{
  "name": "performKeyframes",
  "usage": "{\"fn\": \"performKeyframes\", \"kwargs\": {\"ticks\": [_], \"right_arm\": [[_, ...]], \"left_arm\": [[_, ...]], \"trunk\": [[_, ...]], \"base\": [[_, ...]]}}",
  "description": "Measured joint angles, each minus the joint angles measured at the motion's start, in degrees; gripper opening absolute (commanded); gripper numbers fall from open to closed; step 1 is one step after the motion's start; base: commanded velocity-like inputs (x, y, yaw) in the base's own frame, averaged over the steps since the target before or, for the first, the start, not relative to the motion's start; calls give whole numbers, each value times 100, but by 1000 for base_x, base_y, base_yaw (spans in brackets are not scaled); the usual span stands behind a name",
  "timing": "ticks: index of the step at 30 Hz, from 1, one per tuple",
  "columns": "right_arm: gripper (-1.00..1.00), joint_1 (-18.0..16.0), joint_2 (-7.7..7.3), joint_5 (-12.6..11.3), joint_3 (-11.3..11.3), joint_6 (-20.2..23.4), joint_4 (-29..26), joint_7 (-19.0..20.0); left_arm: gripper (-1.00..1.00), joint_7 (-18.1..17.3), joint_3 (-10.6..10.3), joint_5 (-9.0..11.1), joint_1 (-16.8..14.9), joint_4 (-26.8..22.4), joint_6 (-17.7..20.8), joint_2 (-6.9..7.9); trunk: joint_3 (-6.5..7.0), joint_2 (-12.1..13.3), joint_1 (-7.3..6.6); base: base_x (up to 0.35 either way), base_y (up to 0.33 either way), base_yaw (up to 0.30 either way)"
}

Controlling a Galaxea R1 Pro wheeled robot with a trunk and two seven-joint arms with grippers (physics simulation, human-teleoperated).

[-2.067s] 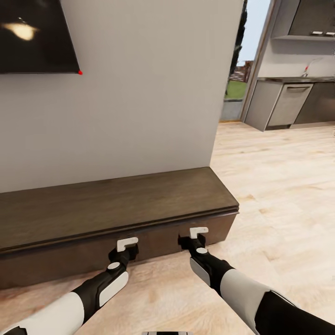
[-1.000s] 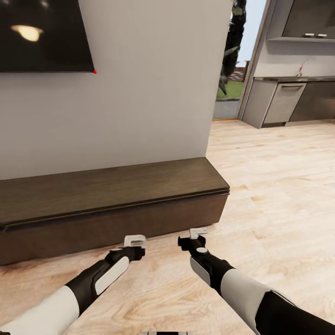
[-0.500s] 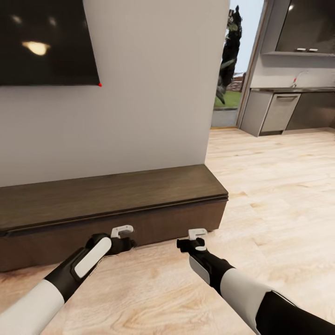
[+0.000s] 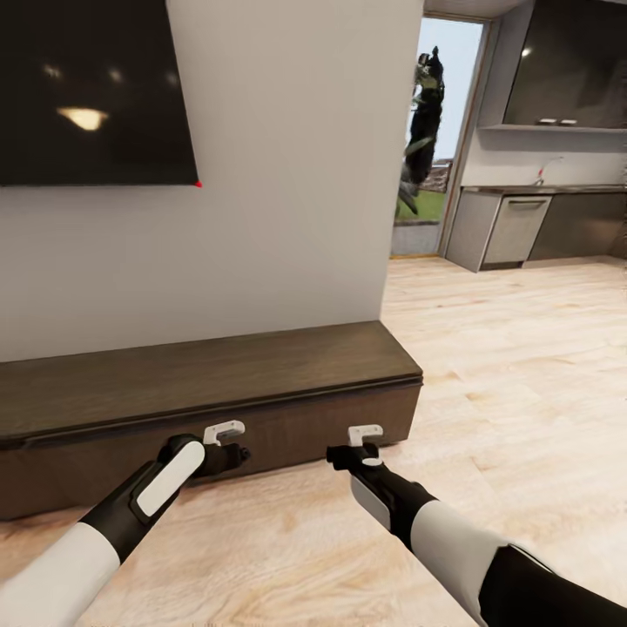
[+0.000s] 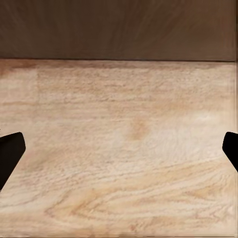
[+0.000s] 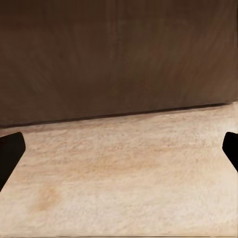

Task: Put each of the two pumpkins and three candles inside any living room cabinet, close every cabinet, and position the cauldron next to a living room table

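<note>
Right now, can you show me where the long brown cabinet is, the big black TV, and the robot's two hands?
cabinet [image 4: 218, 374]: head view, on its flat top.
TV [image 4: 87, 87]: head view, on the dark screen.
left end effector [image 4: 225, 432]: head view, between its fingertips.
right end effector [image 4: 365, 433]: head view, between its fingertips.

The long low wooden cabinet [image 4: 209, 383] is dark brown; the plank floor [image 4: 522, 366] is pale blond with wavy grain; at eleven o'clock, a glossy black screen [image 4: 87, 87].
</note>
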Motion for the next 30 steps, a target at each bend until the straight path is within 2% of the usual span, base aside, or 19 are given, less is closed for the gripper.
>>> {"fn": "performKeyframes", "kwargs": {"ticks": [4, 10, 16, 30], "right_arm": [[100, 2, -3, -7, -8, 322, -61, -3], [100, 2, -34, -7, -9, 381, -166, -3], [100, 3, -55, -7, -9, 389, -259, -2], [100, -1, 1, 3, -2, 427, -264, -2]], "left_arm": [[100, 1, 1, 1, 0, -1, 0, 5], [100, 0, -1, 1, 0, -1, 0, 10], [100, 1, -4, 2, 0, 1, 0, 15], [100, 1, -17, 5, 0, -24, 0, 5]], "trunk": [[89, 5, -12], [222, 13, -28], [355, 22, -40], [665, 40, -76]], "base": [[-89, 0, 0], [-35, 0, 0], [-258, 0, 9], [-325, 0, 239]]}}
